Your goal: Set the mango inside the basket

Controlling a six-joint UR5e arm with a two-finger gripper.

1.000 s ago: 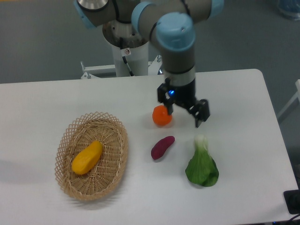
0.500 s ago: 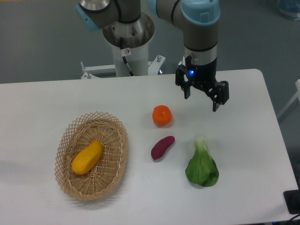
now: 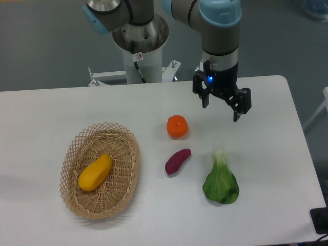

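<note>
Since the mango already lies inside the basket, resting on the woven floor a little left of the middle, the relation that matters is simply how far it sits from the gripper, and that is well apart: the gripper hangs over the far right part of the table, while the basket is at the near left, so the fruit lies down and to the left of the tool as the camera sees it. Its long axis runs on a diagonal, the lower end toward the near left rim and the upper end pointing up toward the middle of the table. Both fingers of the gripper stand spread with nothing between them, and they touch none of the produce. Between tool and basket sit the round orange fruit and the purple vegetable, with the leafy green vegetable just below the gripper, all outside the basket. Judging by this, the placing looks done, and any coming move would most likely be a retreat rather than a reach toward the fruit
</note>
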